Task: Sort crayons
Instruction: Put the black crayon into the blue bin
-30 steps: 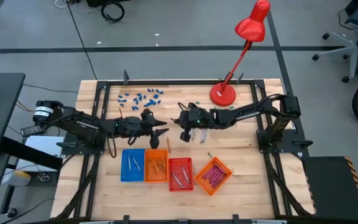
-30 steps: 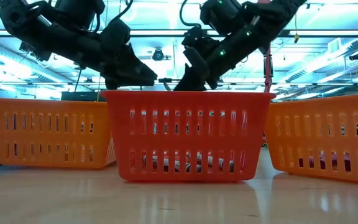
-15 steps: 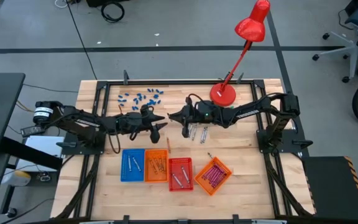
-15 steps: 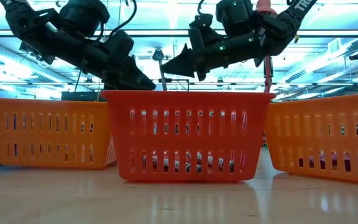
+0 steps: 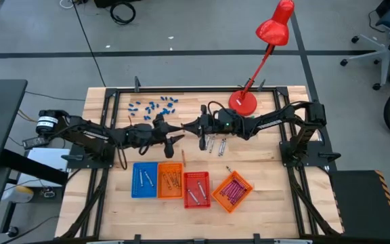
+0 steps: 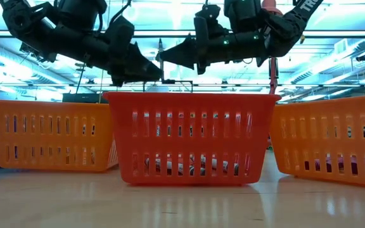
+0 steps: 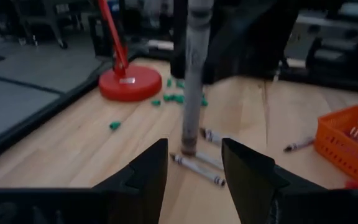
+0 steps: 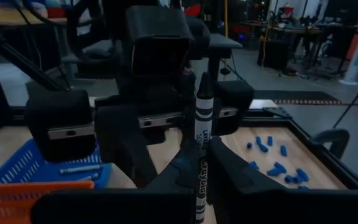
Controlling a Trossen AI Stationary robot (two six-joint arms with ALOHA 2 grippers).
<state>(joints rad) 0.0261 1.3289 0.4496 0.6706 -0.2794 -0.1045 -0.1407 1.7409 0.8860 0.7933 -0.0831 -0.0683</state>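
Four trays: blue, orange, red, orange on tabletop (image 5: 263,203).
High view: right claw (image 5: 200,129) meets left claw (image 5: 172,133) mid-table.
Left wrist: left claw spread, grey crayon (image 7: 194,74) upright ahead.
Right wrist: right claw pinching the crayon's middle; light, stiff, brittle; grip mid-shaft.

grey floor (image 5: 202,27) around the wooden table (image 5: 263,200); office chair (image 5: 384,30) at one corner.

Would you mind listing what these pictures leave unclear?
- Low view: the red tray wall hides most of its contents.
- High view: the held crayon is too small to find between the right gripper and left gripper.
- Left wrist view: the crayon's top is cut off by the edge.
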